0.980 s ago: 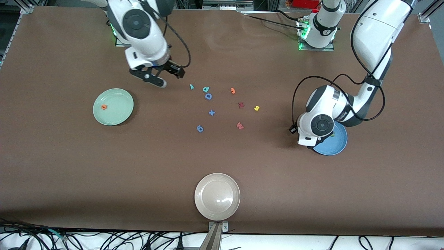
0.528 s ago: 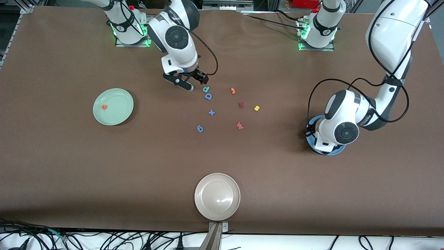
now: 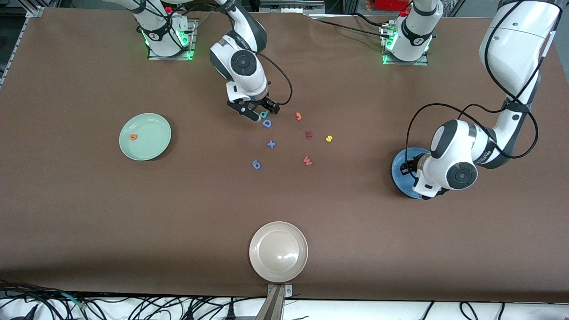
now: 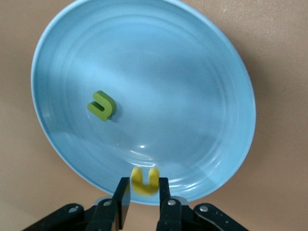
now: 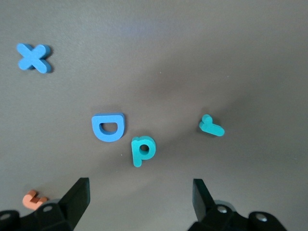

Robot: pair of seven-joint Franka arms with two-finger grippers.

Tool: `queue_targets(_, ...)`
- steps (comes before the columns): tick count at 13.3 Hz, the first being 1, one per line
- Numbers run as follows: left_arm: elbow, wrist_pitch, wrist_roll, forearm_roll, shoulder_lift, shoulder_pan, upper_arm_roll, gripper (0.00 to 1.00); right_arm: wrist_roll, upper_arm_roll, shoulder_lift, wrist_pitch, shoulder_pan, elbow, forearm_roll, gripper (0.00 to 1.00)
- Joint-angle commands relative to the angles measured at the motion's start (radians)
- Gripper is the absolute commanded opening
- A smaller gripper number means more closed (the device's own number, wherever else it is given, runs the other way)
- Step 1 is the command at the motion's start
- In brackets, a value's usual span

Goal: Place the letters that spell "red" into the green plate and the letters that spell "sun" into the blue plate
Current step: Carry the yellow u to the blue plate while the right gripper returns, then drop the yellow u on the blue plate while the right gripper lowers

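1. The left gripper point(image 4: 140, 199) is hanging over the blue plate point(image 4: 202, 77), its fingers point(image 4: 121, 202) standing narrowly apart with the yellow "u" point(image 4: 145, 180) between their tips. Whether they are pinching the letter or just beside it I cannot tell.
2. The dark green "n" point(image 4: 101, 105) is lying inside that plate, apart from the "u".
3. The blue plate is sitting toward the left arm's end of the table point(image 3: 89, 213).
4. The right gripper point(image 5: 139, 197) is hovering wide open and empty over the cluster of letters in the middle of the table.
5. The teal "d" point(image 5: 143, 149) is lying between its spread fingers, just beside the larger blue "D" point(image 5: 109, 127), with the teal "r" point(image 5: 211, 126) a little apart.
6. The orange "e" point(image 3: 133, 137) is resting in the green plate point(image 3: 153, 144) toward the right arm's end.
7. The yellow "s" point(image 3: 329, 138) is lying on the table near the dark red letter point(image 3: 309, 134).
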State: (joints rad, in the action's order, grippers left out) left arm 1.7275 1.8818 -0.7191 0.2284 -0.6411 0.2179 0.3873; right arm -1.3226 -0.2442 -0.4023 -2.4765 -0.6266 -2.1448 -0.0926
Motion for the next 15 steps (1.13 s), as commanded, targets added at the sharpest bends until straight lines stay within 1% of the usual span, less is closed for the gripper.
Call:
queue_targets(1, -0.011, -0.006, 0.013, 0.026, -0.011, 0.0, 0.01, 1.0, -0.015, -0.001, -0.016, -0.047, -0.005, -0.017, -0.007, 0.93)
queue_targets(7, -0.009, -0.007, -0.008, 0.006, -0.003, -0.015, 0.022, 1.0, -0.015, 0.0, -0.038, -0.061, -0.005, -0.035, 0.005, 0.92)
queue_targets(8, -0.009, -0.007, -0.014, -0.001, -0.003, -0.034, 0.022, 1.0, -0.014, 0.003, -0.049, -0.067, -0.005, -0.035, 0.007, 0.92)
queue_targets(11, -0.011, -0.003, -0.065, -0.093, 0.0, -0.087, 0.022, 1.0, -0.014, 0.006, -0.076, -0.102, -0.005, -0.035, 0.007, 0.9)
queue_targets(13, -0.008, 0.048, -0.109, -0.133, 0.0, -0.135, 0.022, 1.0, -0.013, 0.009, -0.079, -0.105, -0.004, -0.033, 0.007, 0.89)
queue_targets(15, -0.008, 0.054, -0.123, -0.155, 0.001, -0.193, 0.027, 1.0, -0.013, 0.014, -0.081, -0.104, -0.005, -0.033, 0.007, 0.87)
